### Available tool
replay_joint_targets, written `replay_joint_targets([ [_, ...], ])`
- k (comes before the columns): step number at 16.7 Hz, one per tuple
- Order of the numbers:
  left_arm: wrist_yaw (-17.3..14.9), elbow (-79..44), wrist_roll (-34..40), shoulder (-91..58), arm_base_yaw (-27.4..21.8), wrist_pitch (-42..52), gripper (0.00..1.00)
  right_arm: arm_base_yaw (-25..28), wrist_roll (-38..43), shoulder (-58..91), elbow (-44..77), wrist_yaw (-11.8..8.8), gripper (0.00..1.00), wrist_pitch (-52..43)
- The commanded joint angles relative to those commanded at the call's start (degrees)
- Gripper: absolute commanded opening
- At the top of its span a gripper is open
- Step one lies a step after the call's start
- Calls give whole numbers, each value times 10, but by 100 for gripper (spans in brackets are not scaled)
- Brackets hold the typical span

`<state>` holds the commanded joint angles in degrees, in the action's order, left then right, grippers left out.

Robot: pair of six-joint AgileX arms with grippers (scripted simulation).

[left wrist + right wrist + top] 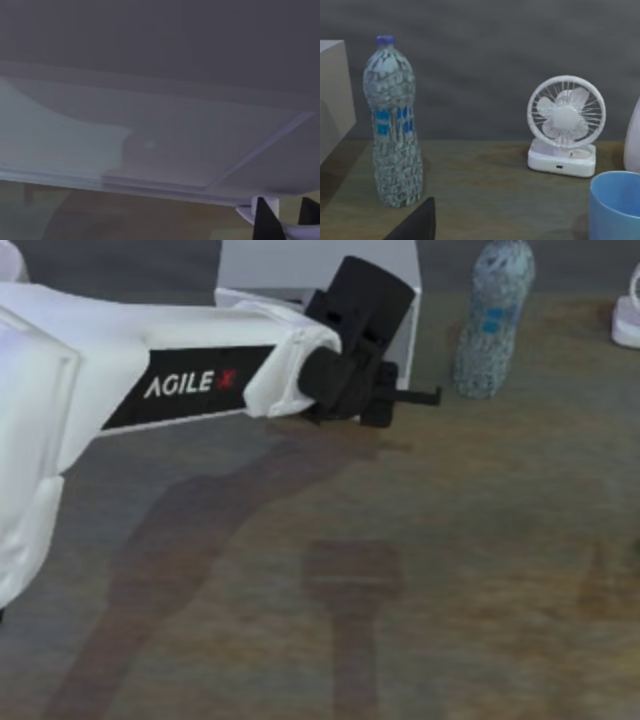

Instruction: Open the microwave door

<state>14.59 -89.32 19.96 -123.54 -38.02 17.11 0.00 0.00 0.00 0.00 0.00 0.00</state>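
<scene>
Our left end effector (405,400) sits at the microwave (300,270) front; its grip state is unclear.
One water bottle (492,320) stands beside it; the tabletop (450,590) in front lies open.

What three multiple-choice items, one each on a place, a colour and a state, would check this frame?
1. The water bottle stands where relative to the microwave in the top view?
A. right
B. left
C. on top

2. The bottle's cap is:
A. red
B. blue
C. green

3. The bottle is:
A. lying
B. tilted against the fan
C. upright

Key:
1 A, the top view shows it right of the microwave.
2 B, the right wrist view shows a blue cap.
3 C, it stands on its base, apart from the fan.
</scene>
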Motion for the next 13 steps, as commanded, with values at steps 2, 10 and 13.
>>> replay_joint_targets([
  [2, 0, 0, 0, 0, 0, 0, 0, 0, 0, 0, 0, 0, 100, 0],
  [10, 0, 0, 0, 0, 0, 0, 0, 0, 0, 0, 0, 0, 100, 0],
  [13, -4, 1, 3, -3, -5, 0, 0, 0, 0, 0, 0, 0, 100, 0],
])
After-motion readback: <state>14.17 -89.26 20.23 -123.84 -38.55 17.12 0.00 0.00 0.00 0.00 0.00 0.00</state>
